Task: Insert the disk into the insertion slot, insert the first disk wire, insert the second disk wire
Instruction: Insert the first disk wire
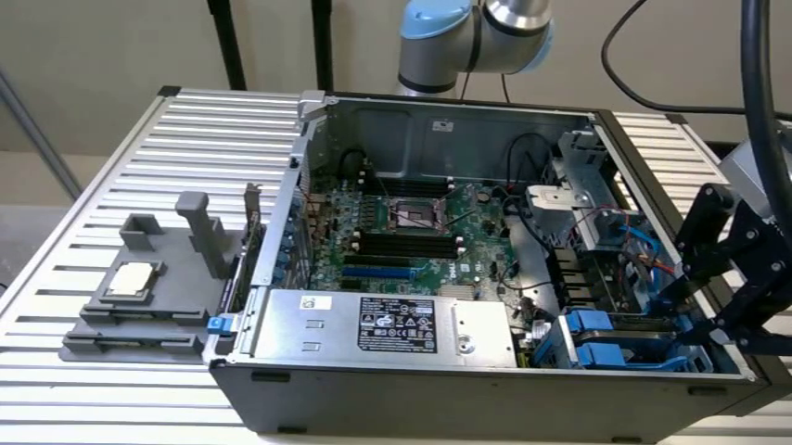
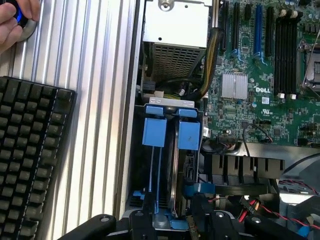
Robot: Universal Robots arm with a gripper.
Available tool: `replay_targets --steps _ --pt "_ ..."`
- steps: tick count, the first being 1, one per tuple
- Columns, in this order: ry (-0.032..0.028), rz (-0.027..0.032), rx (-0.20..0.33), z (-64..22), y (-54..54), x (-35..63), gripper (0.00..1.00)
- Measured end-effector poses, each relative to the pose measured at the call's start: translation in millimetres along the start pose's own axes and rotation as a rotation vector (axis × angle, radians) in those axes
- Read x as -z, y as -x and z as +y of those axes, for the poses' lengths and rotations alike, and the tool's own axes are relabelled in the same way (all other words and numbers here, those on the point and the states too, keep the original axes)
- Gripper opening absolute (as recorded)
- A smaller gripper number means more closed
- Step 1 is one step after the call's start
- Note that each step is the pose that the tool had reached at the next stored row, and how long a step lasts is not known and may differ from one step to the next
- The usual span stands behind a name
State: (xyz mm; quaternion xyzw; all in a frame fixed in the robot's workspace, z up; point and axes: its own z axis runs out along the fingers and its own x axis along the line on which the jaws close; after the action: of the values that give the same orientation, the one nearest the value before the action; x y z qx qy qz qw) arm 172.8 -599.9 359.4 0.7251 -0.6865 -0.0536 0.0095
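Disk (image 2: 155, 132) in blue carrier, standing on edge in the drive bay just beside the power-supply box (image 2: 175, 30), gripper (image 2: 172, 215) over the disk end farthest from the power-supply box, fingers (image 2: 202, 212) spread partly apart, nothing held between them.

A: Layout, exterior view?
B: Open case (image 1: 495, 389) mid-table (image 1: 111, 408). Arm base (image 1: 477, 37) behind it at 12 o'clock.
A: Inside?
B: Motherboard (image 1: 409, 232) dead centre, flat on case floor. Power-supply box (image 1: 371, 324) at 6 o'clock, against front wall. Drive bay (image 2: 175, 170) in the 4 o'clock corner, at 3 o'clock of that box. Two carriers (image 1: 592, 324) side by side in it. Gripper (image 1: 703, 315) just above bay, over case edge.
A: Outside?
B: Fixture tray (image 1: 136, 315) on table at 9 o'clock, chip (image 1: 132, 281) on it. Per wrist view: keyboard (image 2: 30, 160) on table beside bay-side case wall, hand (image 2: 17, 15) at table surface, apart from keyboard.
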Motion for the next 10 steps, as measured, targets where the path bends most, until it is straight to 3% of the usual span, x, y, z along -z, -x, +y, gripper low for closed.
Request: replay_targets --steps 3,10 --pt "0.0039 -0.0134 0.003 -0.4 -1.6 -0.1 0.45" --pt "0.0034 -0.0577 0.019 -1.2 -3.1 -2.5 0.45"
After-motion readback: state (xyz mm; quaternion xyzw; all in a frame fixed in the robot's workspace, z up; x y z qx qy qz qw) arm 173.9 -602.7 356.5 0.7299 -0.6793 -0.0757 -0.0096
